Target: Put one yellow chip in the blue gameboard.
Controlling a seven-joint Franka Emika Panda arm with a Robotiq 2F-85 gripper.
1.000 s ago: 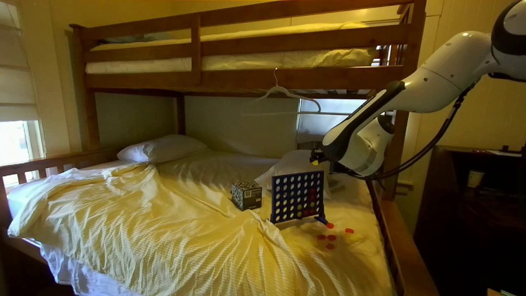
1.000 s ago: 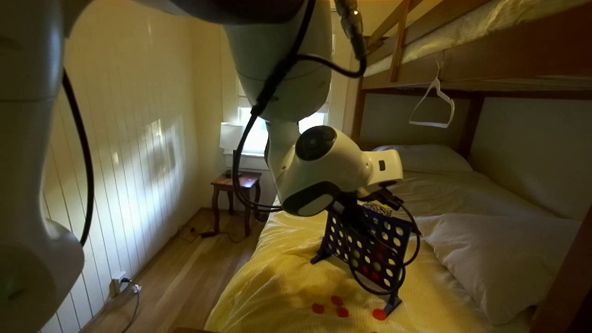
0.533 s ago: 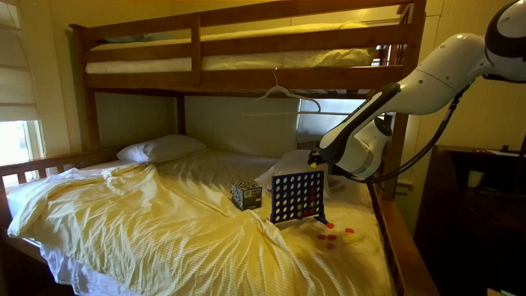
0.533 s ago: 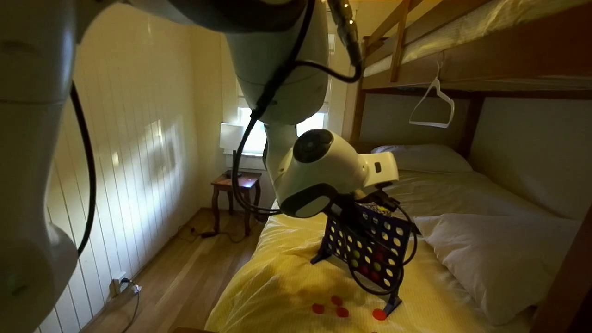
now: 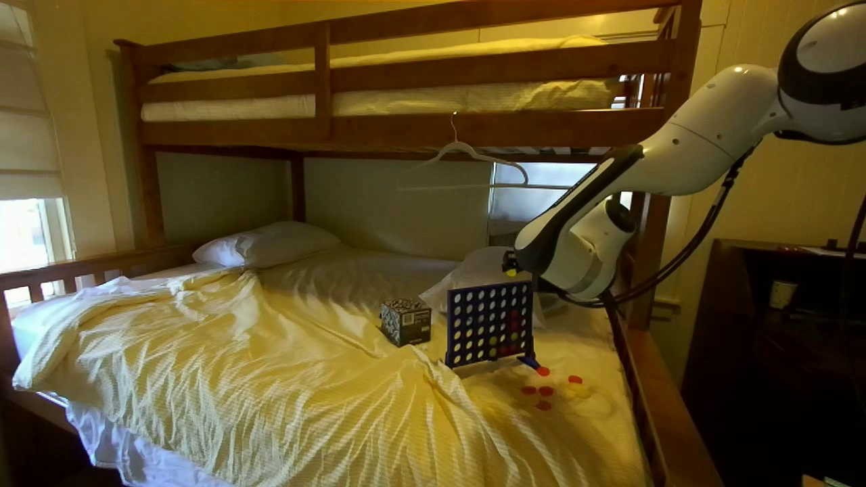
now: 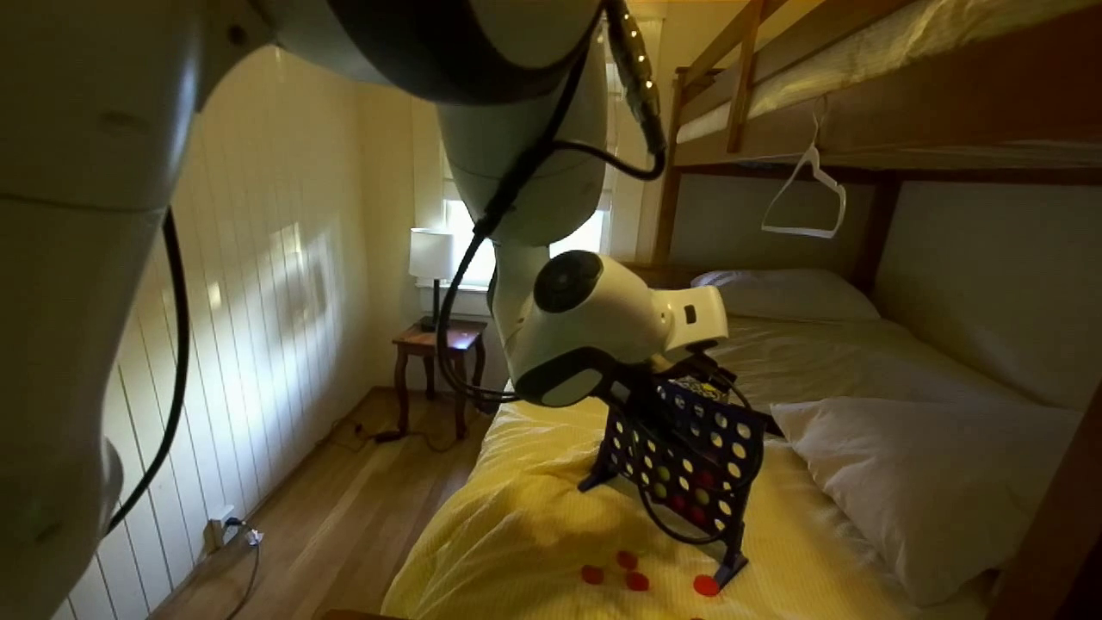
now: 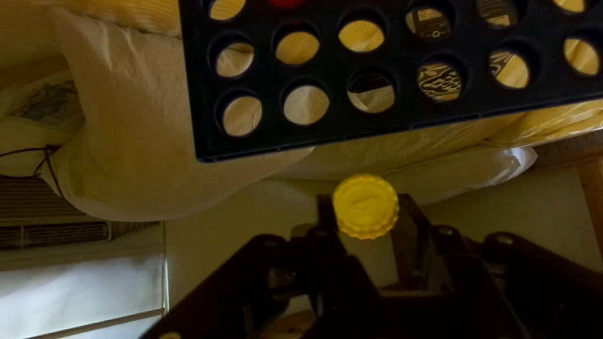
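The hand (image 7: 366, 209) pinches 1 yellow chip (image 7: 365, 206), the chip's round face and ridged rim turned to the wrist camera. In the wrist view the chip is apart from the board (image 7: 400, 59); in an exterior view it shows just above the top edge. Whether it is directly over the board, I cannot tell. The board stands upright on the bed (image 5: 304, 392), red and yellow chips (image 5: 513, 336) in some of its holes. 5 red chips (image 5: 545, 391) lie on the bed near the board. A patterned box (image 5: 406, 322) stands near it.
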